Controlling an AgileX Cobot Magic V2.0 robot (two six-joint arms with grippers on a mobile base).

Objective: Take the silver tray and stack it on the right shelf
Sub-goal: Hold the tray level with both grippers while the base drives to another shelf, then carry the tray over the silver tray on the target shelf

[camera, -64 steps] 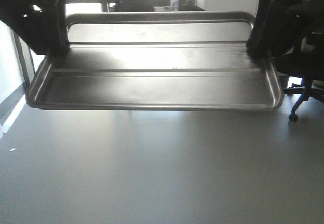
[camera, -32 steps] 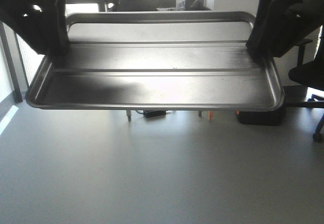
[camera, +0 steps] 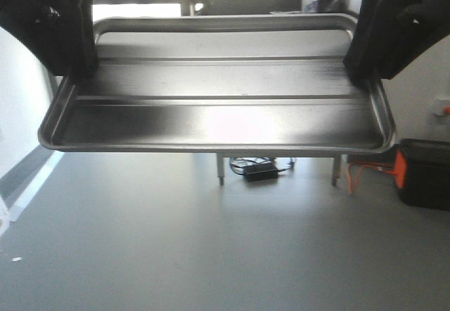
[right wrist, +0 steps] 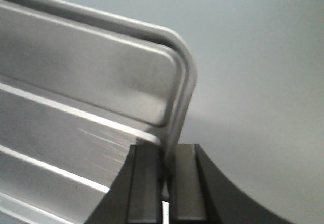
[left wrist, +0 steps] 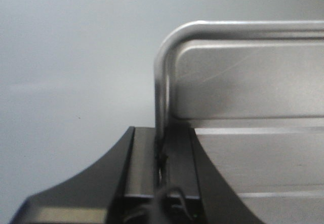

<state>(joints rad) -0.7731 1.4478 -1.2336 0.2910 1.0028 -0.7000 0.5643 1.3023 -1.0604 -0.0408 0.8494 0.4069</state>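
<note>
The silver tray [camera: 218,107] hangs level in the air across the front view, shiny, with two long ridges on its floor. My left gripper [camera: 77,68] is shut on its left rim and my right gripper [camera: 358,68] is shut on its right rim. In the left wrist view the left gripper [left wrist: 162,155] pinches the thin rim of the silver tray [left wrist: 253,82] just below a rounded corner. The right wrist view shows the right gripper [right wrist: 166,165] clamping the rim of the silver tray [right wrist: 86,77] the same way. The right shelf is out of view.
Grey floor [camera: 211,255] spreads below the tray. Two metal table legs [camera: 221,170] and a black power brick with cables [camera: 260,170] stand beyond it. A black and orange case [camera: 422,174] sits on the floor at the right, a white wall [camera: 21,100] at the left.
The background has slid sideways behind the tray: the office chair has left the view, the table legs and orange case have come in. Both grippers keep the same hold on the tray.
</note>
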